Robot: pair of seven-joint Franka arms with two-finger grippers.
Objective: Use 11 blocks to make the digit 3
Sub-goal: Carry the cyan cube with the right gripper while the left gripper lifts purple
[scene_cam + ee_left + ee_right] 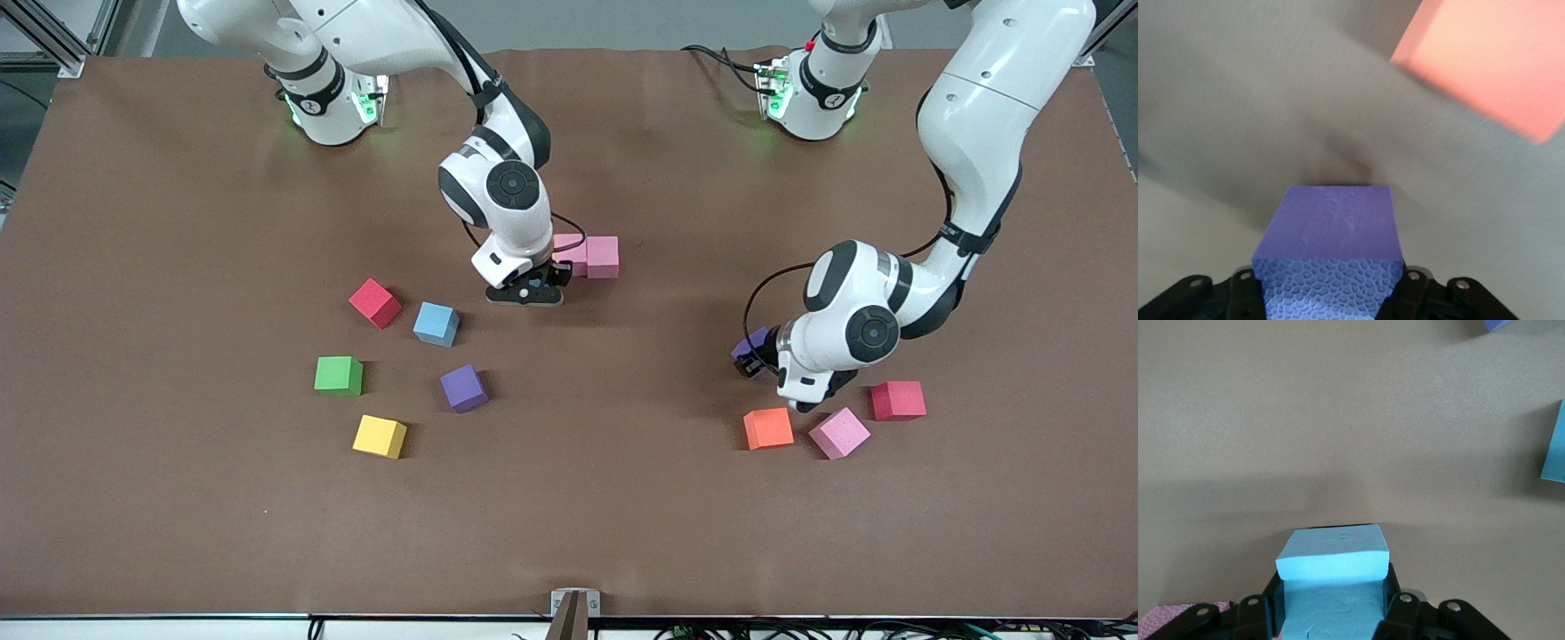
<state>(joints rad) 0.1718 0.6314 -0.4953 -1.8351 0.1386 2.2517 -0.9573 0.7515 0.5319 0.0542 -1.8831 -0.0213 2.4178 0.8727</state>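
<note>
Your right gripper (524, 298), jaws clamped on a light blue cube (1333, 563), hangs just beside the pink pair (589, 256), toward the right arm's end; left gripper (756, 360) clamps a purple cube (1331, 247).

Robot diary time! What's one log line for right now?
left tool: shut on purple cube, beside orange cube | right tool: shut on light blue cube, by two pink cubes | digit 3: barely begun

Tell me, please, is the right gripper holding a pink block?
No, the right wrist view shows the right gripper closed on a light blue block, with a pink block only at that picture's corner.
</note>
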